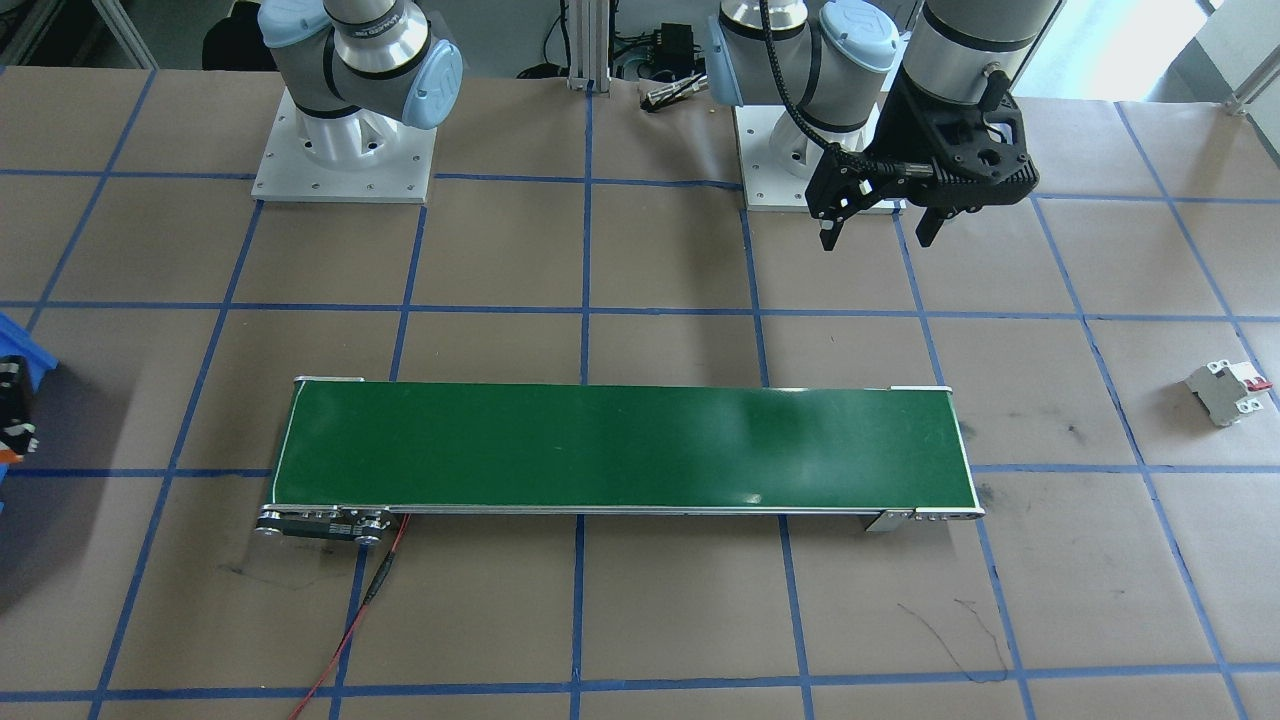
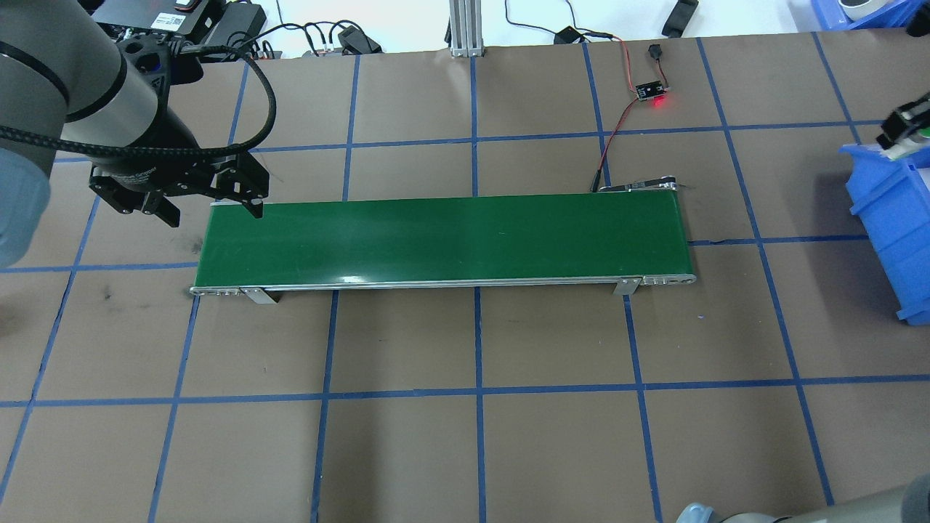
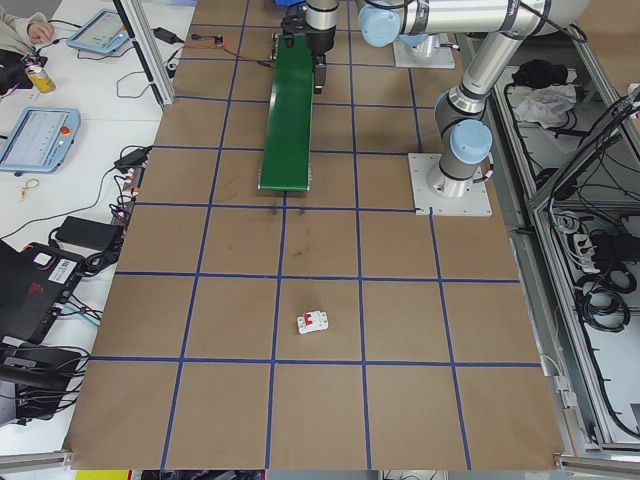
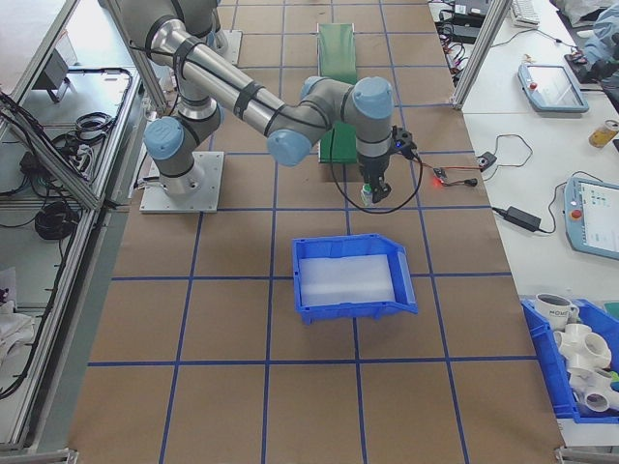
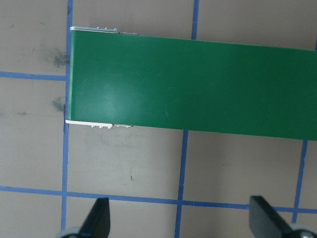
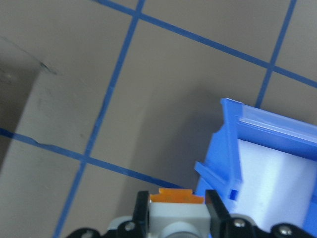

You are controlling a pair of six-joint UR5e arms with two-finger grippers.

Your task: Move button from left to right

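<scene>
The button (image 6: 177, 198) sits between the fingers of my right gripper (image 6: 177, 218), its orange base and white-grey collar showing. The gripper is shut on it. In the exterior right view that gripper (image 4: 372, 188) hangs over bare table between the green belt (image 4: 338, 48) and the blue bin (image 4: 353, 277), just short of the bin's rim (image 6: 233, 148). My left gripper (image 2: 211, 207) hovers open and empty at the left end of the belt (image 2: 443, 236). Its fingertips (image 5: 101, 215) stand wide apart on the robot's side of the belt (image 5: 198, 84).
A grey-white circuit breaker (image 1: 1225, 392) with a red lever lies on the table far beyond the belt's left end, also seen as a small block (image 3: 313, 322). A small board with a red light (image 2: 652, 91) and its wires lie behind the belt. Blue tape lines grid the brown table.
</scene>
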